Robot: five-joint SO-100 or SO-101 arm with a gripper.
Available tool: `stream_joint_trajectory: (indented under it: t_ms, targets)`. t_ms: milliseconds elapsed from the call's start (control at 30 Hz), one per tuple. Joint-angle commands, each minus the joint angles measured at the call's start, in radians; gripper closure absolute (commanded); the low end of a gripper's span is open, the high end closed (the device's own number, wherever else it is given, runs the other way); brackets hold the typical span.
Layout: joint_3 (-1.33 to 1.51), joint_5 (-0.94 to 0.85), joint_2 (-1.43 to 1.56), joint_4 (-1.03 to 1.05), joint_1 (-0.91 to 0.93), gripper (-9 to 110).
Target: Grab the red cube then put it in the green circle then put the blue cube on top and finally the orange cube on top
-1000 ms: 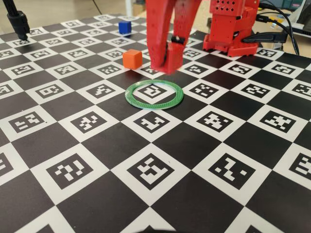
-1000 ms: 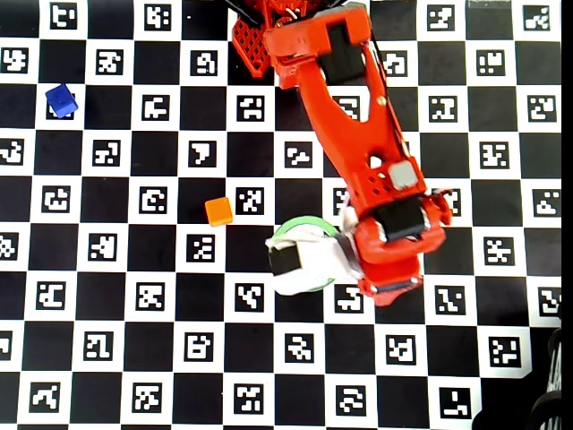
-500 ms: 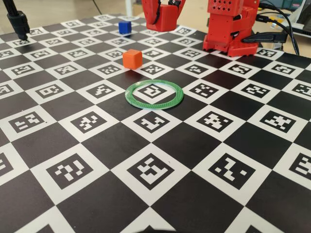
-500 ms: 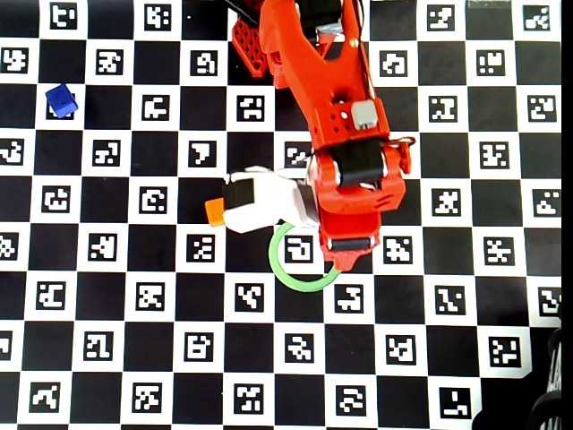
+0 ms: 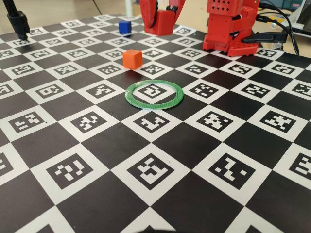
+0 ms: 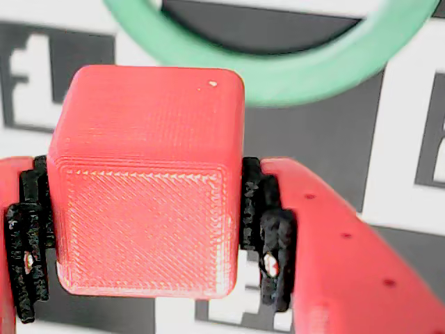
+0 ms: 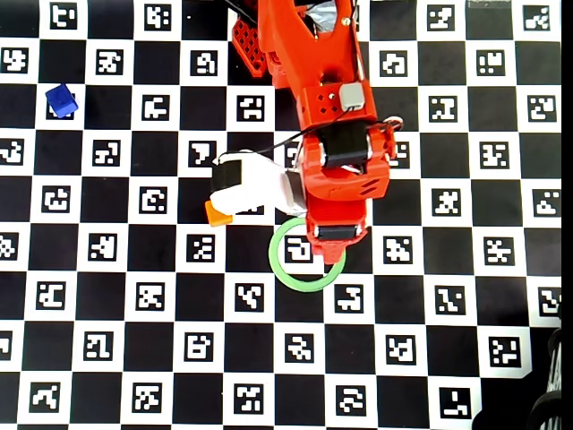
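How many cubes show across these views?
3. The red cube sits clamped in the gripper; the orange cube rests behind the green ring; the blue cube lies at the far edge.

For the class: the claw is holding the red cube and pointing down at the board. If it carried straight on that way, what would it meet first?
Probably the green circle or the board just beside it; the claw, shut on the red cube, points there. Depth is unclear.

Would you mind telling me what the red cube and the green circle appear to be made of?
The red cube, held in the end effector, looks like matte 3D-printed plastic: fine layer lines cross its faces. The green circle seems thin matte plastic too, though its surface is too blurred to confirm.
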Motion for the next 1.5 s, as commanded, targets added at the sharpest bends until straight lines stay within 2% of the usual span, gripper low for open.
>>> stream_joint_trajectory:
  t_ms: [0,567,1467]
  targets:
    - [0.025,-0.012,0.072,-0.074,0.034,96]
    - [0.184,-0.020,-0.032,-0.276,0.021,96]
    - [0.206,-0.009,-0.187,-0.353,-0.009,96]
